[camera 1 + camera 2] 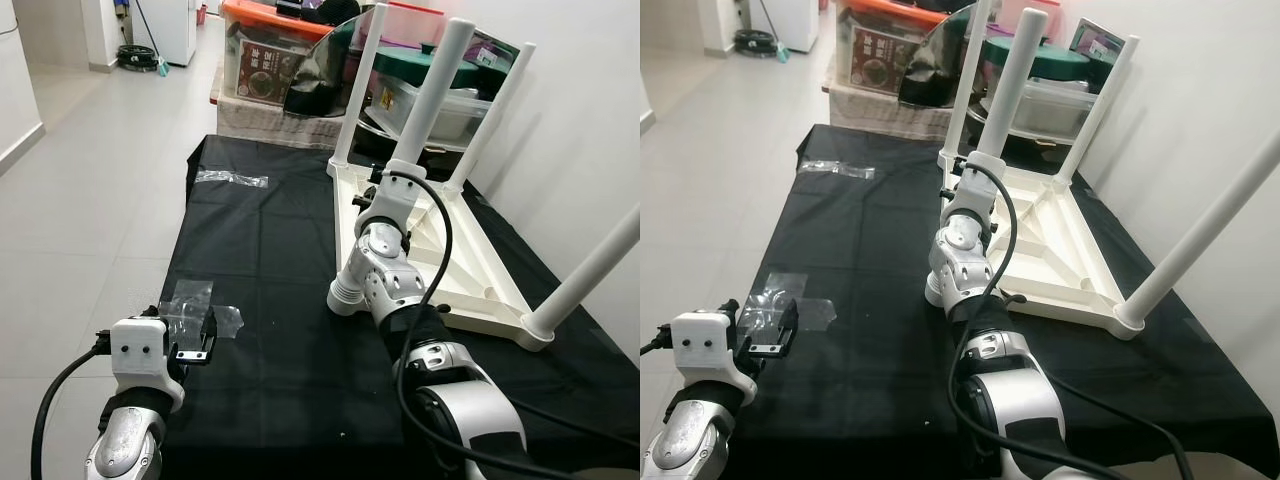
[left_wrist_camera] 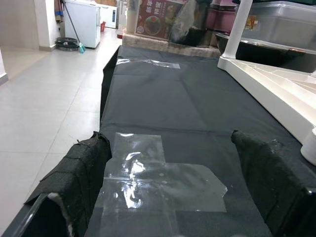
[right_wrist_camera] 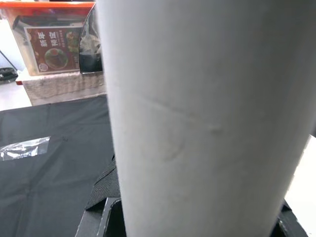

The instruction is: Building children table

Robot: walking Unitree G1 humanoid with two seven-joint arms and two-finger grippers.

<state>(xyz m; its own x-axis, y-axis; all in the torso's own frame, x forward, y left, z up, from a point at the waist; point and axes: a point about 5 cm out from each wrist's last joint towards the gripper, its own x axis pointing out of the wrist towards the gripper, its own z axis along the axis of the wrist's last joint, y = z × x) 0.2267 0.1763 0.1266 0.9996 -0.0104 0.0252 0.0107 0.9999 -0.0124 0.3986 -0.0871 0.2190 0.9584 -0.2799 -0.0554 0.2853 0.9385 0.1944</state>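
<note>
table [image 1: 470, 265] upside down on black cloth [image 1: 270, 250], right of centre, legs up | right gripper [image 1: 385, 185] clamped on near-left leg [image 1: 425, 95], partway up the leg | left gripper [image 1: 195, 340] fingers apart, hovering near-left over clear tape [image 2: 158, 182] on cloth

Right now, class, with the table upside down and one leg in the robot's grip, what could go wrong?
The right gripper is wrapped around a white leg; twisting off-axis could cross-thread it or tip the upturned tabletop. The left gripper, jaws open, hovers over loose clear plastic that could snag on it.
</note>
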